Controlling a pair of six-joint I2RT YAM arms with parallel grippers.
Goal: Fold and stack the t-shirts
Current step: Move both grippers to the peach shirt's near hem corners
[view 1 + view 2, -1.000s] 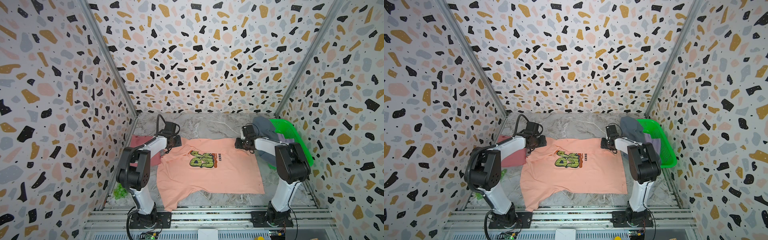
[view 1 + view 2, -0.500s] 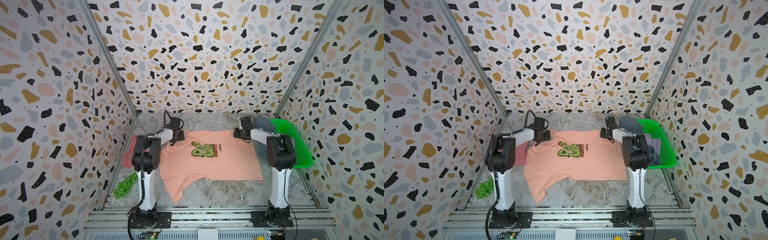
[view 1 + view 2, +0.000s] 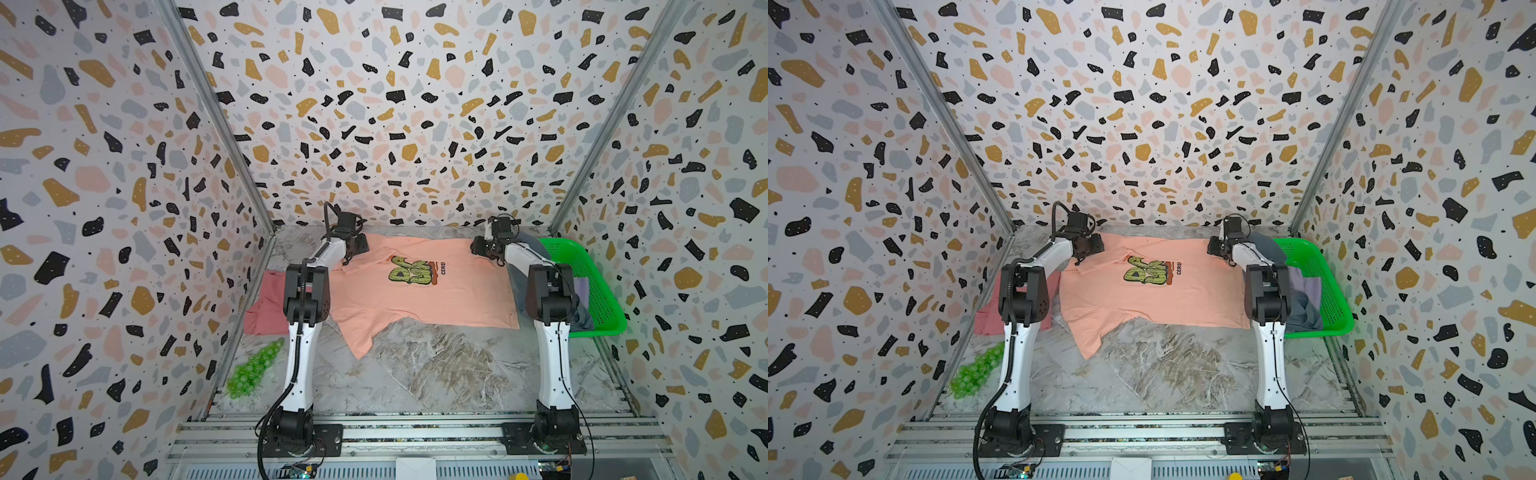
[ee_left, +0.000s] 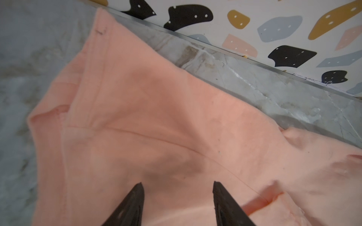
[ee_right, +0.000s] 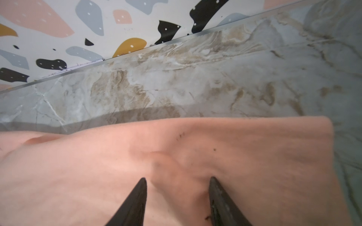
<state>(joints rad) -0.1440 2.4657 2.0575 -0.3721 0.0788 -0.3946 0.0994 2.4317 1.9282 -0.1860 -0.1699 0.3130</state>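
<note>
Nearest, the surface (image 3: 436, 374) is bare marble. The peach tee (image 3: 419, 291) lies print-up beyond it, one near-left flap skewed: I judge it needs smoothing before any fold. At its far edge, left fingers (image 4: 133, 205) and right fingers (image 5: 135, 203) stand released, apart. Terrazzo walls (image 3: 395, 104) enclose all.

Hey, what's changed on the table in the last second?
The left gripper and right gripper reached toward the back wall, and the peach shirt slid back with them, still spread flat. Their jaws stand open over its far edge. The red shirt and green basket stayed put.
</note>
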